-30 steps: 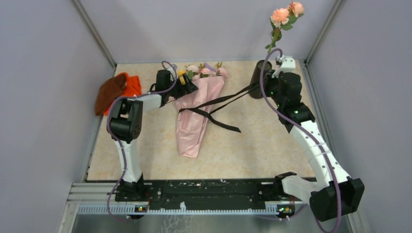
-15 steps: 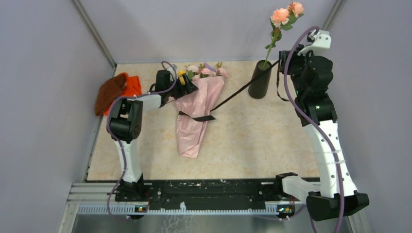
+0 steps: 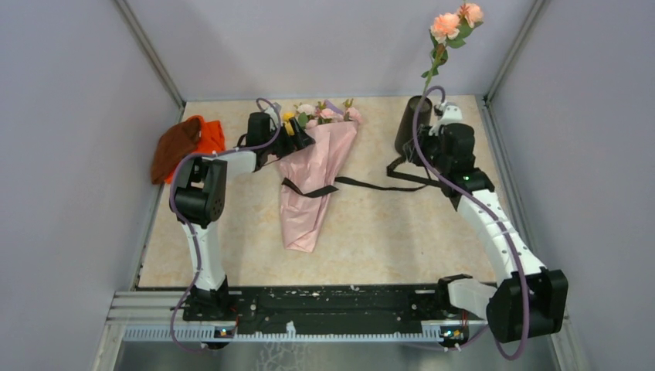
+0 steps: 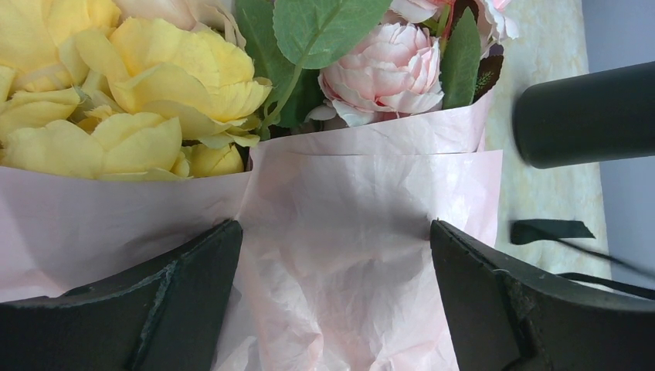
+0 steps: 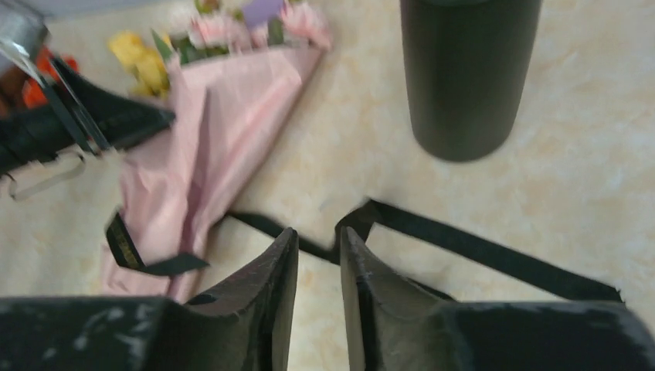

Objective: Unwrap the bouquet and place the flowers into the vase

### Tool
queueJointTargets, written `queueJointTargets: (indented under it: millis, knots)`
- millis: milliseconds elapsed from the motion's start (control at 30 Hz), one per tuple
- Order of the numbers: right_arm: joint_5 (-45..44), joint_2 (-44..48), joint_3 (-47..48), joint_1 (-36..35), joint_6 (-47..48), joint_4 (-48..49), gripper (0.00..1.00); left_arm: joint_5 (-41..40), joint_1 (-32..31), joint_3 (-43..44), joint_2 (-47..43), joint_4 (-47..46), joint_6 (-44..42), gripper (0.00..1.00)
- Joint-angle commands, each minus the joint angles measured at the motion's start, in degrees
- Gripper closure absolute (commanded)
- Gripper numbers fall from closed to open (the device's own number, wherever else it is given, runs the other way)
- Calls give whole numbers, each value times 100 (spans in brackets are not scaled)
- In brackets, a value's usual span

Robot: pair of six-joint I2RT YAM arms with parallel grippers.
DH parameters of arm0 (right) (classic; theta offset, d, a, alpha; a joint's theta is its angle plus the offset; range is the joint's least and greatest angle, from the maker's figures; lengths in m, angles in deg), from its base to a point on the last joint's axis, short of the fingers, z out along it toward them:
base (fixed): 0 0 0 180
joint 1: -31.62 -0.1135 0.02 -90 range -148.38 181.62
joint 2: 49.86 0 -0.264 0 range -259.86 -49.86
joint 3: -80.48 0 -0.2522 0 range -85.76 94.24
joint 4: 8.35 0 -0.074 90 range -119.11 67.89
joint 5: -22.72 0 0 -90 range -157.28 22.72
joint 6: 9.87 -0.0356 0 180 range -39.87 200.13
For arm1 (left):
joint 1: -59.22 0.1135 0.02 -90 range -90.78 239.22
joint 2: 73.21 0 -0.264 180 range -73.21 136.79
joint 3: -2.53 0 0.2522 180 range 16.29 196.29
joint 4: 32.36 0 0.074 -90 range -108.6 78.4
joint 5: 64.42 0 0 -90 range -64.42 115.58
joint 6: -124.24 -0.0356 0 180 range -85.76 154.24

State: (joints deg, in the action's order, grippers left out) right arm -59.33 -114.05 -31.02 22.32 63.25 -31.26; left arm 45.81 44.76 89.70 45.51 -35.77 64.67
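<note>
The bouquet lies on the table, a pink paper cone with its flowers toward the back. My left gripper is open, and its jaws stand wide astride the paper just below the yellow rose and the pink rose. The black ribbon lies slack from the cone toward the vase. The vase stands upright with one peach-flowered stem in it. My right gripper hovers well above the table in front of the vase. Its jaws are slightly apart with nothing between them, and the ribbon lies well below the tips.
An orange-and-brown cloth bundle sits at the left wall. Grey walls close in the table on the left, back and right. The vase is close to the back right corner.
My right gripper rose, pulling the ribbon taut, then came down in front of the vase and parted its jaws. The ribbon now lies slack on the table. The left arm stayed put.
</note>
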Motion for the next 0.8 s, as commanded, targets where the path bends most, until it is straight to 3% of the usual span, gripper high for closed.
queueJointTargets:
  millis: [0, 67, 133, 467, 767]
  knots:
    - [-52, -195, -95, -385, 114, 155, 65, 59, 31, -170, 72, 181, 65, 1]
    - [-253, -394, -117, -689, 209, 122, 55, 64, 31, -165, 84, 166, 83, 1]
    - [-179, -690, -139, -903, 229, 231, 53, 74, 31, -173, 98, 154, 99, 1]
    - [-306, -2901, 626, -1775, 561, 388, 53, 34, 31, -236, 39, 152, 62, 1]
    - [-992, -3991, 1660, -2078, 1265, -161, 53, -23, 31, -400, -54, 56, 2, 1]
